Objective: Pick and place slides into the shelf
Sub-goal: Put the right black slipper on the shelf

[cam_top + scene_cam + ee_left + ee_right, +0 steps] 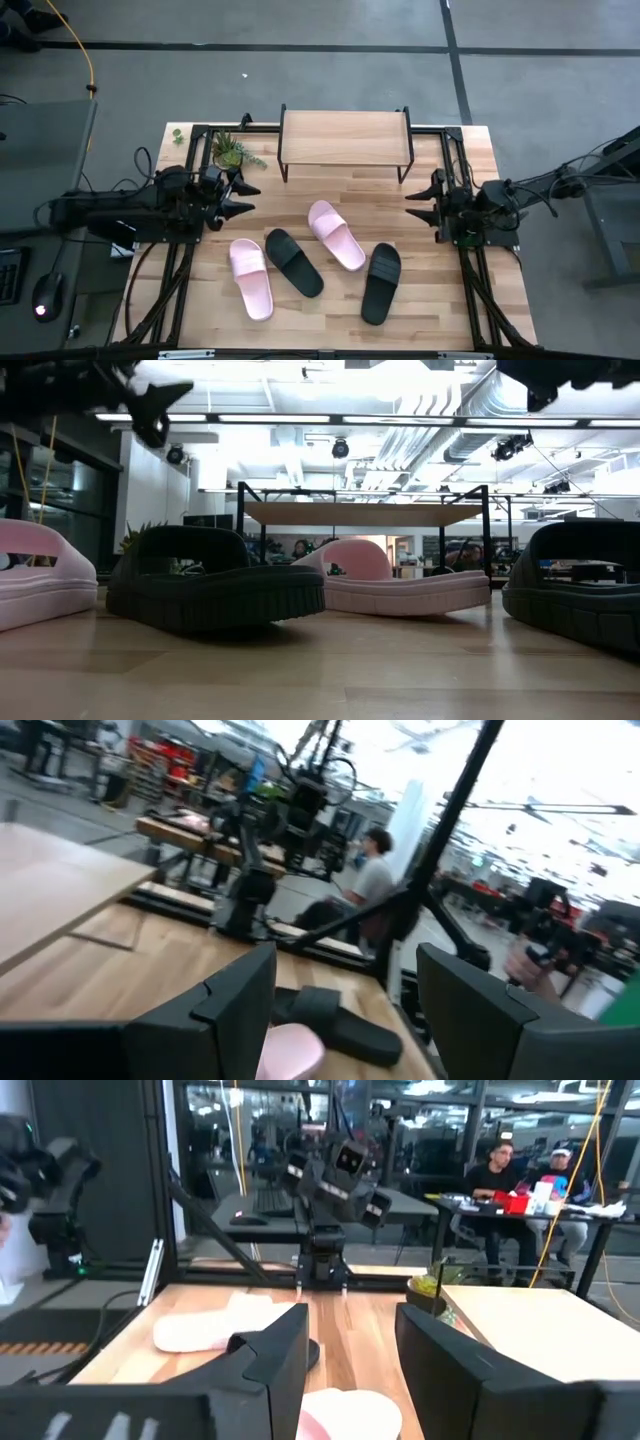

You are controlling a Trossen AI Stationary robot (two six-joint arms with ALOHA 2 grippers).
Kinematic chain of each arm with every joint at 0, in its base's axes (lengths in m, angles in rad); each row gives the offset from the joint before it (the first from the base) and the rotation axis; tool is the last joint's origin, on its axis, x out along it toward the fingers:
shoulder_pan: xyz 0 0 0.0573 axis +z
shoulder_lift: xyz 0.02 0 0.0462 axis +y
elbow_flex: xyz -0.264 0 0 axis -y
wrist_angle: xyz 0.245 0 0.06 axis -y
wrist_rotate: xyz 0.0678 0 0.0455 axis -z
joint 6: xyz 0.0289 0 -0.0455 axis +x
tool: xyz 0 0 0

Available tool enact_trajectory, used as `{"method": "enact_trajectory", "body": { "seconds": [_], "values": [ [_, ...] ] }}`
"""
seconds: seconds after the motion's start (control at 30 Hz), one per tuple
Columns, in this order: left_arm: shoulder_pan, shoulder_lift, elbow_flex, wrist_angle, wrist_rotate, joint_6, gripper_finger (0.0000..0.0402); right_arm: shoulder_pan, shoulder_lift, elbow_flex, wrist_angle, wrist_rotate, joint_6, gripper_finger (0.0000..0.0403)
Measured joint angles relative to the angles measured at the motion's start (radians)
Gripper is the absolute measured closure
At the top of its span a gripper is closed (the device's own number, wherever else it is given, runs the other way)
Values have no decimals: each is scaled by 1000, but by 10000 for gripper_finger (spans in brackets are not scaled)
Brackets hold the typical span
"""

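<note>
Left pincer (247, 198): hovering over the left side of the desk (460, 300), fingers about half open, gripping nothing. In its own wrist view the two dark fingers (235, 1010) are standing partly apart with a pink toe showing between them.

Right pincer (412, 206): hovering over the right side of the desk, facing the left pincer, fingers only partly open and holding nothing; its fingers (275, 1355) are framing a pink sandal tip in the right wrist view.

Shelf (345, 138): sitting at the far edge of the desk, beyond and between both pincers, its plank top carrying nothing.

Slides, all lying flat on the desk, nearer the front edge than either pincer:
- pink slide (252, 277), lying just in front of the left pincer;
- black slide (294, 262), lying just beside that pink one, toward the right pincer;
- second pink slide (336, 234), lying about midway between the two pincers;
- second black slide (381, 283), lying in front of the right pincer.

Small potted plant (231, 152): standing behind the left pincer, just beside the shelf.
</note>
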State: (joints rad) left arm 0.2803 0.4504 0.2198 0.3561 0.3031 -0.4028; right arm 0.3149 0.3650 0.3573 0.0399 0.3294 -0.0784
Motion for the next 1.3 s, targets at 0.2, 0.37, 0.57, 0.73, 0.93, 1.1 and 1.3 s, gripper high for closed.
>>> {"method": "enact_trajectory", "body": {
  "seconds": [0.2, 0.37, 0.57, 0.73, 0.93, 1.1, 1.3],
  "values": [
    [-92, 93, 113, -11, -7, 32, 176, 0, 160, 142, -76, 0, 42, 260],
    [-168, 152, 163, -14, -89, 22, 176, 23, 291, 249, -195, -8, 105, 260],
    [-218, 175, 185, -11, -205, 13, 176, 109, 449, 340, -224, 18, 105, 260],
    [-218, 174, 185, -11, -206, 0, 176, 191, 567, 432, -247, 99, 101, 260],
    [-218, 174, 185, -15, -200, -25, 176, 282, 708, 575, -365, 248, 97, 260],
    [-218, 174, 185, -15, -200, -25, 176, 316, 804, 647, -480, 287, 48, 260],
    [-218, 174, 185, -14, -199, -25, 176, 314, 884, 649, -488, 304, 18, 260]
  ]
}}
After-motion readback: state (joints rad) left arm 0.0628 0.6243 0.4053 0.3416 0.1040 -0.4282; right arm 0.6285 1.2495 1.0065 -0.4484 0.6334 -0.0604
